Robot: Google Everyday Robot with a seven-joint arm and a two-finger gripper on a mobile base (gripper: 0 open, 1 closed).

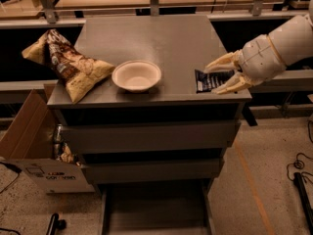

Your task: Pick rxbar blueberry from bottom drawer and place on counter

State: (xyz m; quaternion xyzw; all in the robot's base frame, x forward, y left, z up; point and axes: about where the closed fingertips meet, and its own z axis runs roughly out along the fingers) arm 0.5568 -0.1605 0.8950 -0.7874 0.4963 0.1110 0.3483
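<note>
1. over the right front corner of the counter [146, 38], the gripper [211, 81] reaches in from the right, its two pale fingers [224, 61] closed on the rxbar blueberry [204, 81] from either long side.
2. i judge this to be the placing step: the bar is out of the bottom drawer [154, 214], which stands pulled open below with its grey floor showing and nothing in the part i can see.
3. i cannot tell from where i stand whether the bar already rests on the grey top or hangs just above it.
4. the next move, as i see it, calls for settling the bar flat, spreading the fingers, and drawing the arm back to the right without dragging the wrapper along.
5. the bar sits near the front edge, so a nudge forward could tip it off; a spot a little further in would be safer.
6. the white bowl [136, 75] lies well to the left of the bar, and the chip bag [68, 70] further left again, neither in the way.
7. the bar itself is small, flat and dark, nearly black, with pale print across its face, and shorter than the bowl is wide.
8. a thin wrapper like that looks likely to slide easily on the matte top.
</note>
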